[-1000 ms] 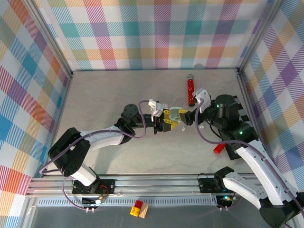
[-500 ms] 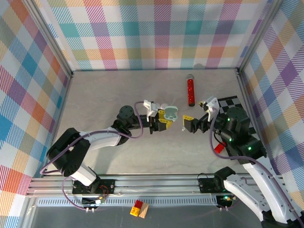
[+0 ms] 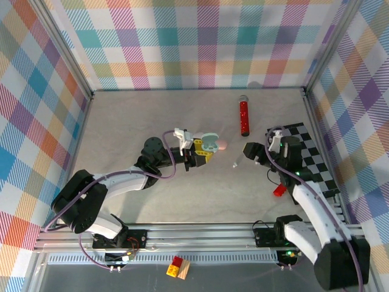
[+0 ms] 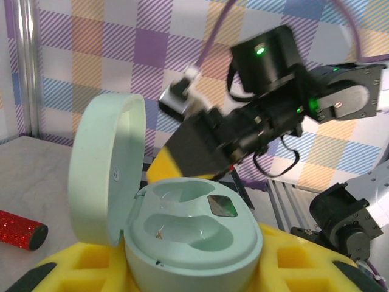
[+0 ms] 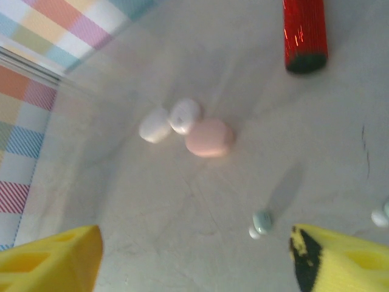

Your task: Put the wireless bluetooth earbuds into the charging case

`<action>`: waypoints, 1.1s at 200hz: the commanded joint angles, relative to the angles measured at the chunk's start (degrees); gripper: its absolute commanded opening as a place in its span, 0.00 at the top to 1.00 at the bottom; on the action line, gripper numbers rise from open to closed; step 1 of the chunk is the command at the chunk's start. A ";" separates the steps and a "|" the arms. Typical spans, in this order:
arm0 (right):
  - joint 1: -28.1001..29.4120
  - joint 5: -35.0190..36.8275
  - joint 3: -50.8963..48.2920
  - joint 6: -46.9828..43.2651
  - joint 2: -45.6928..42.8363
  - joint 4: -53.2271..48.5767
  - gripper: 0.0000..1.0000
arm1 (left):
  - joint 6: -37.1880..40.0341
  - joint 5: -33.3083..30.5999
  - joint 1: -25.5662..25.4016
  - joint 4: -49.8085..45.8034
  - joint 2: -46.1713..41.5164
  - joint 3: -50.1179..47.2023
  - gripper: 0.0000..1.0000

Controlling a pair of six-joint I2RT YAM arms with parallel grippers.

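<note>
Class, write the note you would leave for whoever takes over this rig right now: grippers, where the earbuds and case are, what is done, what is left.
The left gripper is shut on the charging case, whose lid is open and both wells empty.
The right gripper is open and holds nothing.
One earbud lies on the table near the right gripper. A second pale piece beside it is likely the other.
Done: case gripped, lid open.
Left: pick up each earbud and seat it in the case.

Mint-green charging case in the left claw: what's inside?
The pale mint-green pebble-shaped charging case has its lid up: two moulded wells, both empty. Underside covered by the yellow pads of the left claw.
</note>
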 commanded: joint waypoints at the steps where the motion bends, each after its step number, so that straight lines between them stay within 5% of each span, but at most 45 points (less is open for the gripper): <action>1: -0.05 -4.86 0.73 4.48 7.02 2.34 0.27 | 1.49 -0.31 0.45 1.78 -1.83 -0.94 0.71; 58: 0.29 -7.86 1.76 6.55 21.68 7.54 0.55 | 2.11 -0.15 0.19 1.42 -1.13 -0.24 0.71; 220: 2.40 -9.12 5.46 5.40 38.33 12.23 0.61 | 5.05 -0.49 -0.78 -2.97 -2.78 0.56 0.71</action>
